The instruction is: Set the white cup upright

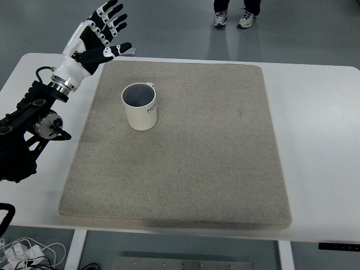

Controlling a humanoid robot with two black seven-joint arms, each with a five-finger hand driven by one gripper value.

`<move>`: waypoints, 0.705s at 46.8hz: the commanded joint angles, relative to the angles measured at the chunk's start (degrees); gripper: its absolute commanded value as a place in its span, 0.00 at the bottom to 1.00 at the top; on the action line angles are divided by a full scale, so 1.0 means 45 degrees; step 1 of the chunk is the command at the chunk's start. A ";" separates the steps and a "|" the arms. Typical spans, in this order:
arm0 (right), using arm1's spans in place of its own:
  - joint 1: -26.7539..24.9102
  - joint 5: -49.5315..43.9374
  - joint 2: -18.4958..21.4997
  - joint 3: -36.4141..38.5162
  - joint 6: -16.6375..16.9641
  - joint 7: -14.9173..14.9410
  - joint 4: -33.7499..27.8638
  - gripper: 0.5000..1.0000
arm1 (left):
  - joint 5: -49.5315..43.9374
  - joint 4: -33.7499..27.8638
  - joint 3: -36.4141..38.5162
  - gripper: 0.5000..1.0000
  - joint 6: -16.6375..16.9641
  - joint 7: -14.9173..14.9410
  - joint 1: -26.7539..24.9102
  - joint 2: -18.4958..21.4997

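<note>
The cup (140, 107) stands upright on the mat (214, 157), mouth to the ceiling and its dark inside plain to see, in the mat's far-left part and a little in from that edge. As far as I can judge, the job is done: the cup sits square on its base, nothing leans on it, and nothing props it. All that looks left is for the arm to get clear and come to rest. The left hand (97, 35) is up in the air over the table's (320, 112) far-left corner, well apart from the cup and above it. Its fingers (110, 16) are spread wide like a fan, the thumb sticking out to the side toward the mat, and there is nothing in the palm and nothing touching it. The black forearm runs back down to the left edge of the view. I see no right hand anywhere. On the floor beyond the table a person's shoes (230, 19) show at the top, and a small flat grey square (129, 51) lies on the floor just past the table's far edge, close behind the thumb as I look at it. The rest of the mat has nothing else on it.
</note>
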 commanded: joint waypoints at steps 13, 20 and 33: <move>0.0000 0.0000 0.0000 0.0000 0.0000 -0.0018 0.0003 0.90 | -0.3820 0.1942 0.0003 0.96 -0.0002 0.0000 -0.1037 0.0006; 0.0000 0.0000 0.0000 0.0039 0.0000 0.0001 -0.0016 0.90 | -0.5734 0.2295 0.0003 0.96 0.0017 0.1721 -0.1331 -0.0052; -0.0019 -0.0058 0.0000 -0.0019 0.0000 -0.0019 0.0003 0.90 | -0.9095 0.2959 -0.0076 0.98 0.1462 0.3890 -0.1819 -0.0150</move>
